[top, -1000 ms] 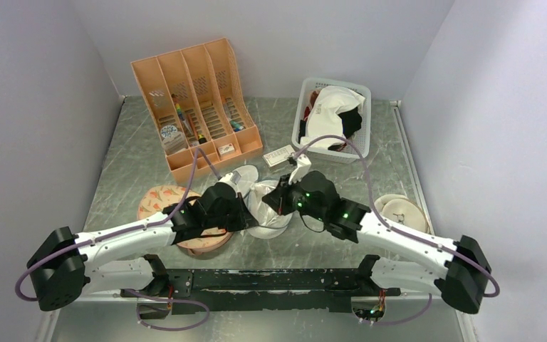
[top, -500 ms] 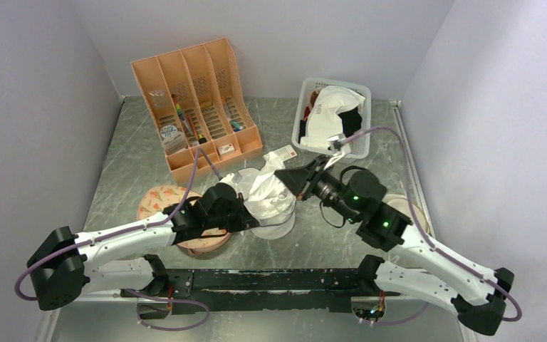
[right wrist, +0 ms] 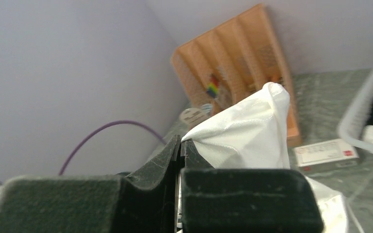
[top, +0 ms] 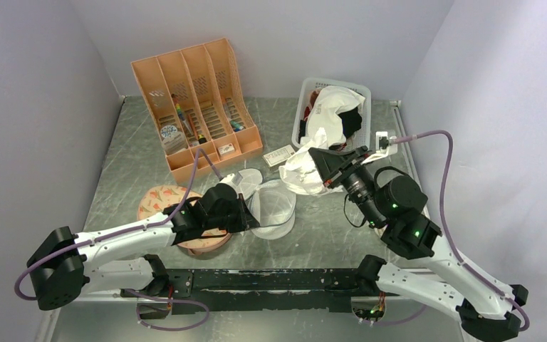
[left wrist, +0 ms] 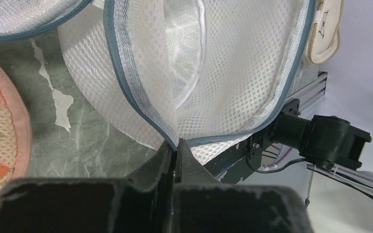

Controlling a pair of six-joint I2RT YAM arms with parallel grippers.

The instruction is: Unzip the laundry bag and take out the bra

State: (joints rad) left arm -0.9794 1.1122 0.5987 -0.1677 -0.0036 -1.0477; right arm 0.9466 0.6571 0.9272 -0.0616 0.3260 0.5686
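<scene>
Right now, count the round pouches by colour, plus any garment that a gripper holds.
White mesh laundry bag, rim pinched by left gripper: 1
Pink carrot-patterned pad: 1
Beige case: 1
White bra, held by right gripper: 1
Total: 4

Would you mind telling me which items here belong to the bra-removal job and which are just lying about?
Part of the job: laundry bag, open, rim pinched by the left end effector; bra, held up by the right end effector.
Just lying about: orange file organizer; white basket of clothes; pink carrot-patterned pad; small labelled box.
</scene>
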